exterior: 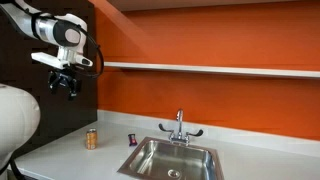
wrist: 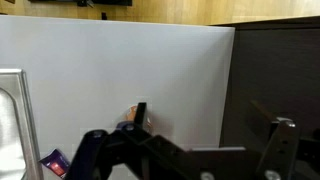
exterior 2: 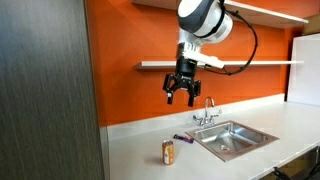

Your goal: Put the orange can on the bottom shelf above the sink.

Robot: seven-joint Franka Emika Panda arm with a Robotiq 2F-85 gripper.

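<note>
The orange can [exterior: 92, 139] stands upright on the white counter left of the sink [exterior: 172, 160]; it also shows in an exterior view [exterior 2: 168, 151]. In the wrist view the can [wrist: 129, 119] is partly hidden behind a finger. My gripper [exterior: 66, 86] hangs high above the counter, open and empty, well above the can; it also shows in an exterior view [exterior 2: 182, 96] and in the wrist view [wrist: 212, 120]. The bottom shelf [exterior: 200, 67] runs across the orange wall above the sink [exterior 2: 236, 139], and shows behind my gripper in an exterior view [exterior 2: 152, 66].
A small dark red-purple object [exterior: 131, 138] lies between the can and the sink, also in the wrist view [wrist: 55, 160]. The chrome faucet [exterior: 180, 127] stands behind the basin. A dark cabinet wall [exterior 2: 50, 90] borders the counter's end. A higher shelf [exterior 2: 262, 11] sits above.
</note>
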